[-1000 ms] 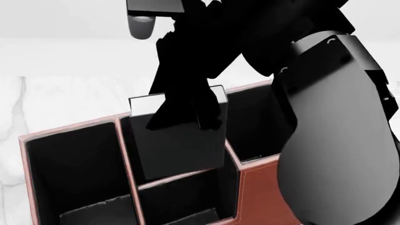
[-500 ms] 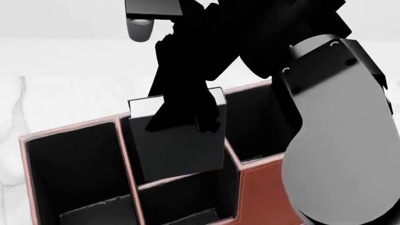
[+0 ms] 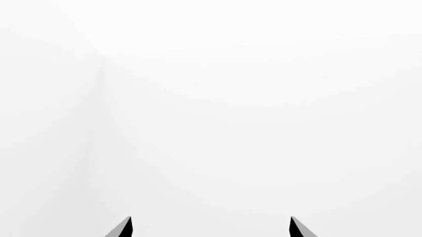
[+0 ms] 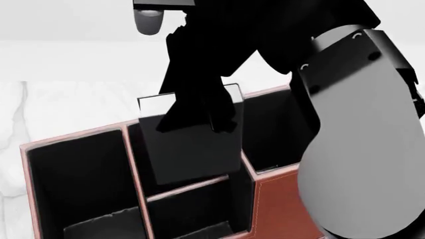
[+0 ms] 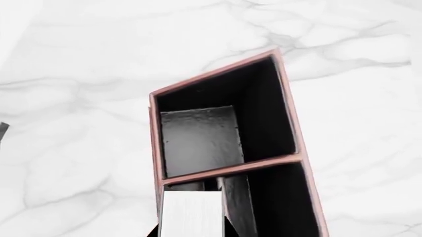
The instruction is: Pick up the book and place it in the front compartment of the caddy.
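The book (image 4: 192,149), black with white page edges, hangs upright and slightly tilted from my right gripper (image 4: 197,121), which is shut on its top end. Its lower end sits inside the far small cell of the reddish-brown caddy (image 4: 275,204), the back compartment (image 4: 141,157), next to the pink divider. In the right wrist view the book's white page edge (image 5: 191,215) fills the gap between the jaws of the right gripper (image 5: 192,233), above the caddy's rim (image 5: 290,123). My left gripper (image 3: 211,229) is open, facing blank white.
White marble tabletop (image 5: 79,74) surrounds the caddy. My right arm's bulky grey forearm (image 4: 359,149) covers the caddy's right side in the head view. A large side cell (image 4: 73,184) and the near small cell (image 4: 192,209) stand beside the book.
The book has risen slightly in the right gripper, baring more of the divider between the two small cells. The right forearm has shifted a little upward.
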Motion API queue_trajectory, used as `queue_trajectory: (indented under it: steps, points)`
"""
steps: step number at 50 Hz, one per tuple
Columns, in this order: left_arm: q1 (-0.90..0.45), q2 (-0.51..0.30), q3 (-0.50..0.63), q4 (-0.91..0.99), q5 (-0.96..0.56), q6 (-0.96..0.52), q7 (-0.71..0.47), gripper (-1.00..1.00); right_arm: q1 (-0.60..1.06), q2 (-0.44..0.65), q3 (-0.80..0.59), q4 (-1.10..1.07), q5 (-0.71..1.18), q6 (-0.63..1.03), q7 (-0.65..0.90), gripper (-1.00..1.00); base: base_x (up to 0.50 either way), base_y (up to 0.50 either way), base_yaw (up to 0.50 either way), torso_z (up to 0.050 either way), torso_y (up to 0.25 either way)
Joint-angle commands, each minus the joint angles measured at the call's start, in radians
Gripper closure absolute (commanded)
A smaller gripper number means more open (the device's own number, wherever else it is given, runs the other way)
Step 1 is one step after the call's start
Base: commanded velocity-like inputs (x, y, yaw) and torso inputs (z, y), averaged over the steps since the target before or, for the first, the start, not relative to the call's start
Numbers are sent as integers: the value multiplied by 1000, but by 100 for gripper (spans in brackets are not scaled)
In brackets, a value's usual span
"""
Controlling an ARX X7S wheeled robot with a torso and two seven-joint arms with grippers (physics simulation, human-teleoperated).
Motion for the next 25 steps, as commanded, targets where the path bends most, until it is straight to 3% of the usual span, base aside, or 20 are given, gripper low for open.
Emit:
queue_trajectory:
  steps: [1, 7, 10, 15, 17, 25]
  points:
    - [-4, 11, -8, 5, 10, -5, 13, -100, 53, -9, 13, 8, 8, -34, 0, 100, 0, 0, 0, 0, 0]
    - [-8, 14, -2, 2, 10, -3, 13, -100, 80, -9, 32, 8, -7, -47, 0, 100, 0, 0, 0, 0, 2]
    - [-5, 14, 2, 2, 13, -1, 15, -100, 85, -9, 112, 9, -77, -43, 0, 100, 0, 0, 0, 0, 0]
    - [1, 11, -2, 3, 12, 2, 15, -100, 73, -7, 313, 9, -262, -34, 0, 100, 0, 0, 0, 2, 2]
    - [4, 11, -2, 2, 15, 4, 15, -100, 54, -3, 500, 9, -446, -47, 4, 100, 0, 0, 0, 0, 0]
    - [7, 9, -1, 3, 17, 7, 14, -100, 11, -5, 761, 9, -702, -84, 0, 100, 0, 0, 0, 0, 0]
